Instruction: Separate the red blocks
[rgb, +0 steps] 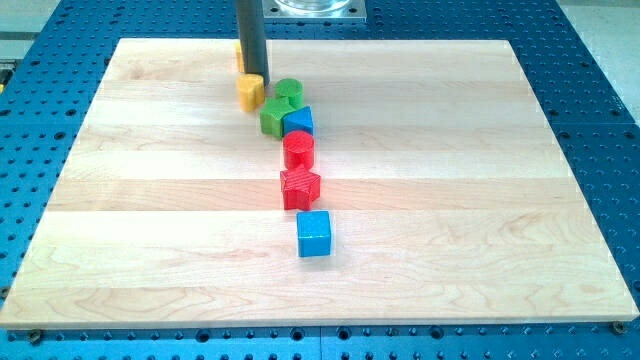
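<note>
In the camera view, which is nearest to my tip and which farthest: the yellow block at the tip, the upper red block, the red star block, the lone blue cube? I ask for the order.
Measured from my tip:
1. Yellow block, directly below my tip.
2. Upper red block, lower and to the view's right.
3. Red star block, just below it.
4. Lone blue cube, nearest the view's bottom.

You are finding no readable text, no label, no brand, no number, no sign on the wooden board (420, 200), on the coloured blocks, on the dark rod (250, 35), or on the blue perforated table (600, 120) around them
</note>
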